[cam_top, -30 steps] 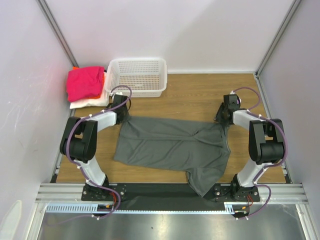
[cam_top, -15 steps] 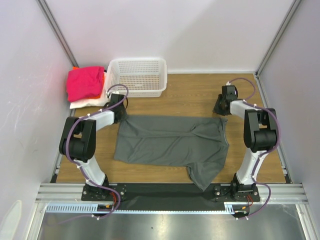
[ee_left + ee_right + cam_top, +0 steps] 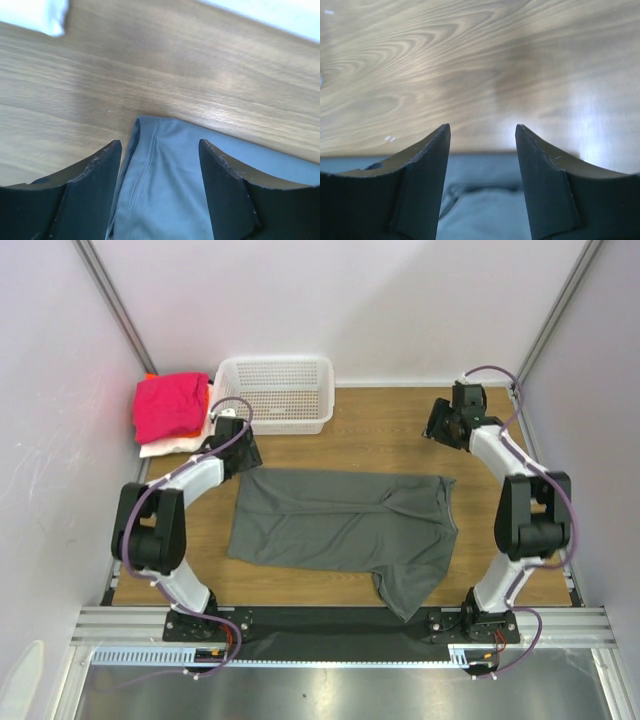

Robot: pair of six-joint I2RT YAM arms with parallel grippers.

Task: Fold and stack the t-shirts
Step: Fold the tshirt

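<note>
I have the dark grey t-shirt (image 3: 340, 530) lying flat across the middle of the counter (image 3: 390, 430). Its far edge runs fairly straight from left to right. One sleeve hangs out at the near right, reaching the dark strip at the counter's near edge.

The left tool (image 3: 234, 448) hovers over the shirt's far-left corner. In its wrist view the left tool (image 3: 160, 150) has its fingers apart, with the seamed corner lying loose between them and nothing pinched. The right tool (image 3: 442, 426) is just beyond the far-right corner. From its own camera the right tool (image 3: 482, 132) is also spread, empty, with grey cloth below and bare wood ahead.

I read this as both far corners set down to square that edge, so the cloth lies ready for the next fold.

The folded stack sits in the far-left corner: a magenta shirt (image 3: 170, 405) on top, an orange sliver (image 3: 150, 377) behind it and a white shirt (image 3: 175, 447) beneath. The mesh basket (image 3: 275, 390) is just to its right. That crowds my left arm, since the basket rim and the stack are both near its wrist.

The far-right stretch of wood is open, so the right arm has more room to swing. The stray sleeve at the near edge is what I would watch.
</note>
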